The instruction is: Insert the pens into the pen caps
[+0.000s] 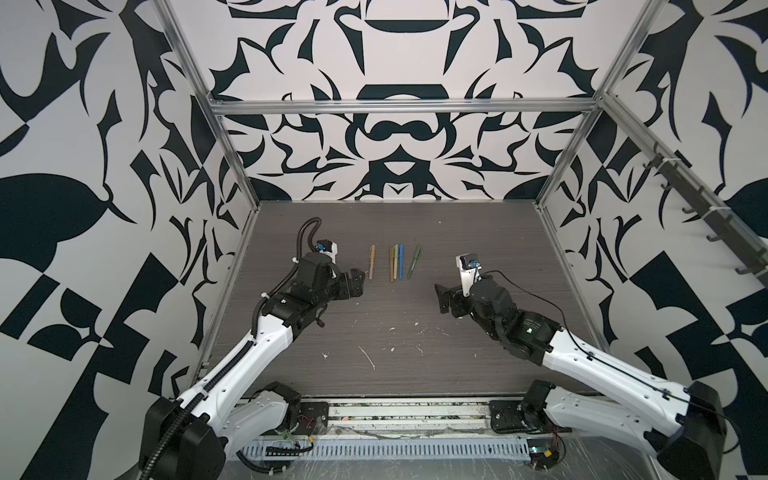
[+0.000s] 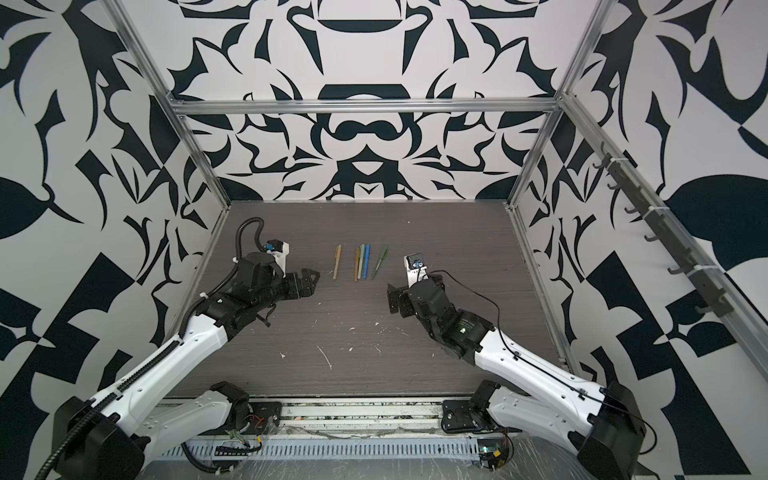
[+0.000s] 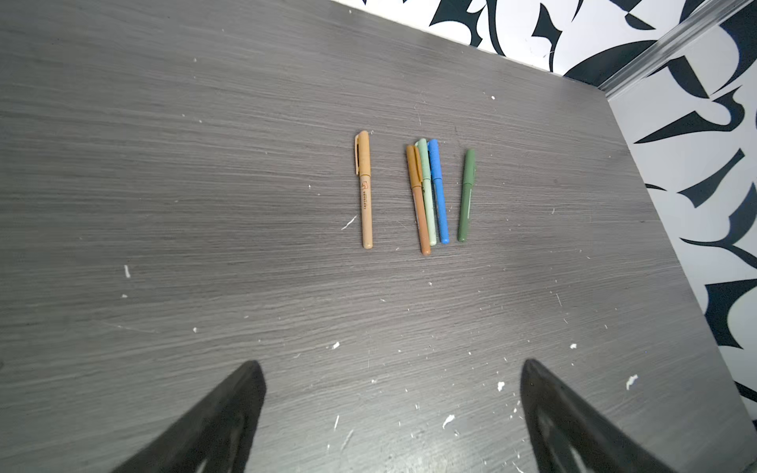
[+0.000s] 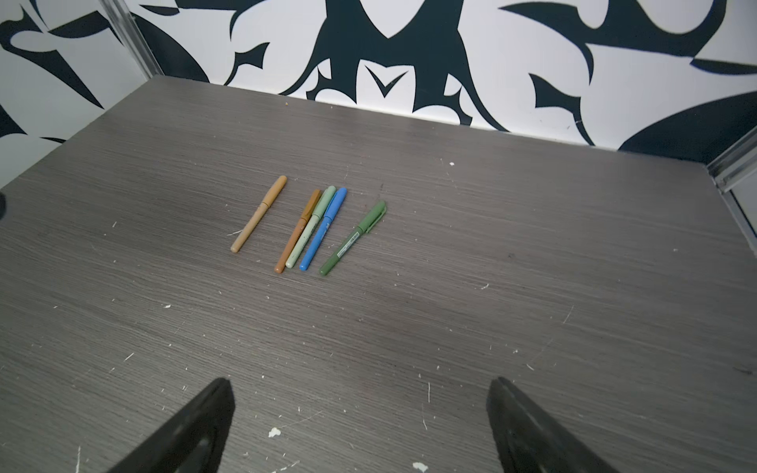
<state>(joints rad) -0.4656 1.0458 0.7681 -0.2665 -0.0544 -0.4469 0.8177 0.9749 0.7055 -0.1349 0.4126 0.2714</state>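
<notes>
— Grey wood-grain tabletop (image 1: 374,332) under a black-and-white patterned wall (image 1: 399,137): how far along does the job look?

— Finished, I'd judge. Five pens lie on it and each wears a cap of its own colour; I see no loose cap and no bare dark tip.

— Where are they?

— Take the blue pen (image 3: 438,192) as the marker. The pale green pen (image 3: 427,196) lies touching it, and the orange-brown pen (image 3: 418,204) touches the pale green one on its other side, set a little nearer the robot. The tan pen (image 3: 364,192) is beyond those, apart from the trio. The dark green pen (image 3: 466,196) lies on the blue pen's opposite side, near but not touching.

— Which way do they point?

— Long axes run from the robot toward that wall, roughly parallel, capped ends at the wall end. Only the dark green one is tilted, its capped end leaning away from the blue pen.

— And the arms?

— The left gripper (image 3: 391,364) hangs off past the tan pen, the right gripper (image 4: 360,381) past the dark green, both nearer the robot than the blue pen. Jaws spread wide on each, nothing between them.

— Anything left?

— Only confirming each cap is seated fully; that's too fine to tell.
</notes>
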